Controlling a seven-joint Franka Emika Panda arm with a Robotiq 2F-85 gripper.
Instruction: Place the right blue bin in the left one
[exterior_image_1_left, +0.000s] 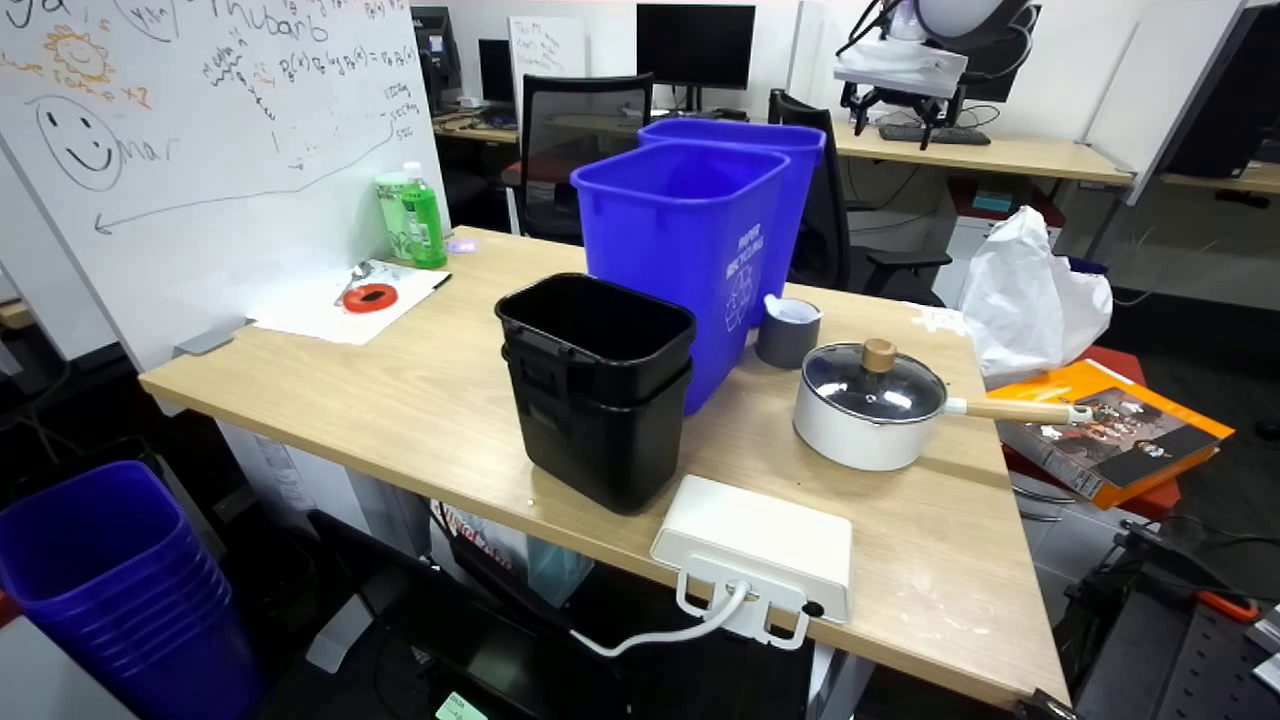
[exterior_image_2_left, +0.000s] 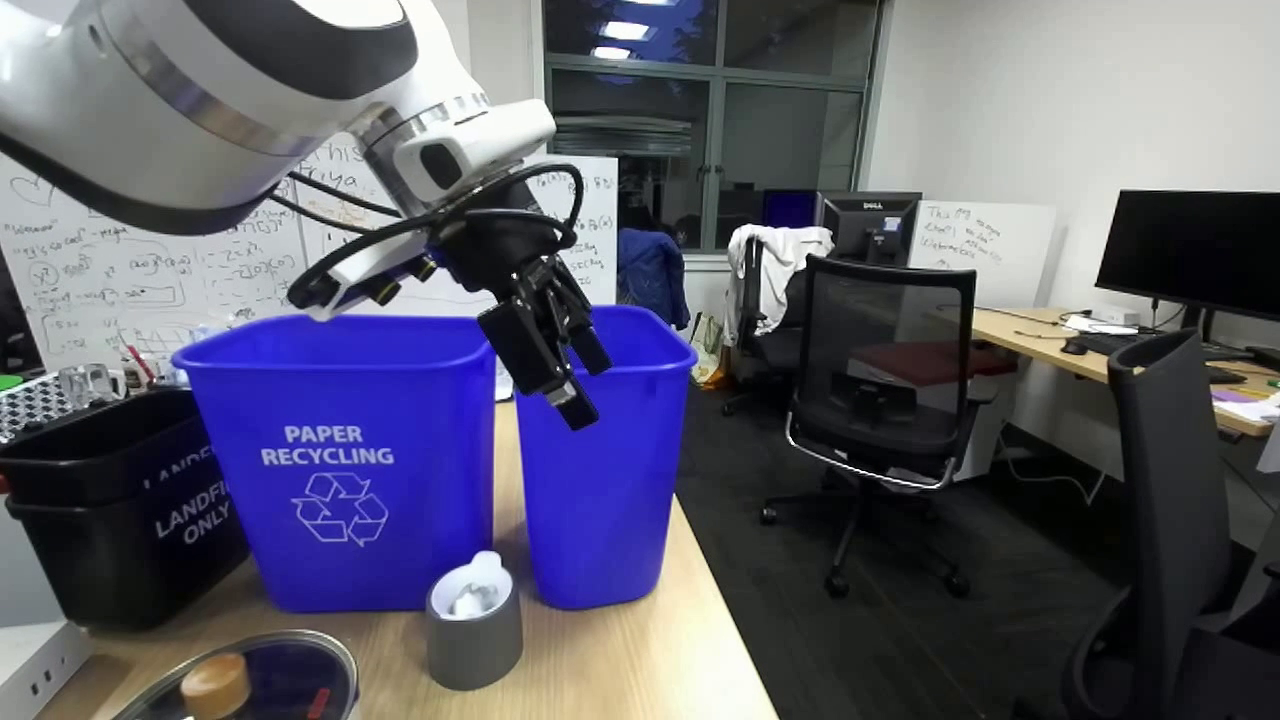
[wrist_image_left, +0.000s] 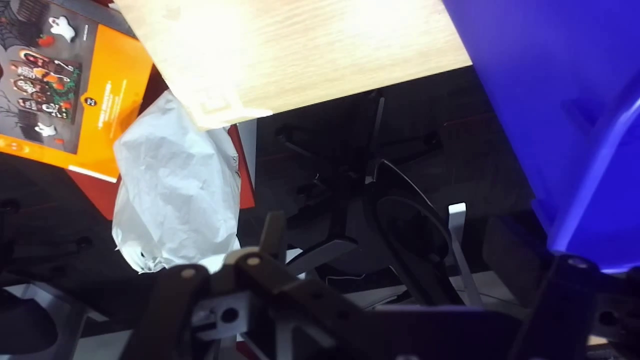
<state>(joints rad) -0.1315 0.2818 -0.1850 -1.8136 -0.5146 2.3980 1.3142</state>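
Handwriting-covered whiteboards (exterior_image_2_left: 100, 285) are seen beyond a pale wooden tabletop (exterior_image_2_left: 640, 670), where a tall royal-blue plastic bin lettered PAPER RECYCLING (exterior_image_2_left: 345, 465) and a plain matching blue bin (exterior_image_2_left: 610, 480) are placed side by side. Near the plain bin's rim, a black two-fingered hand (exterior_image_2_left: 587, 386) is poised, fingers spread, nothing held. The wrong bin could be lifted, since right and left depend on viewpoint; in both exterior views the plain one is shown on the right. If the descent is misaligned, that bin could be struck and tipped over the nearby tabletop edge.
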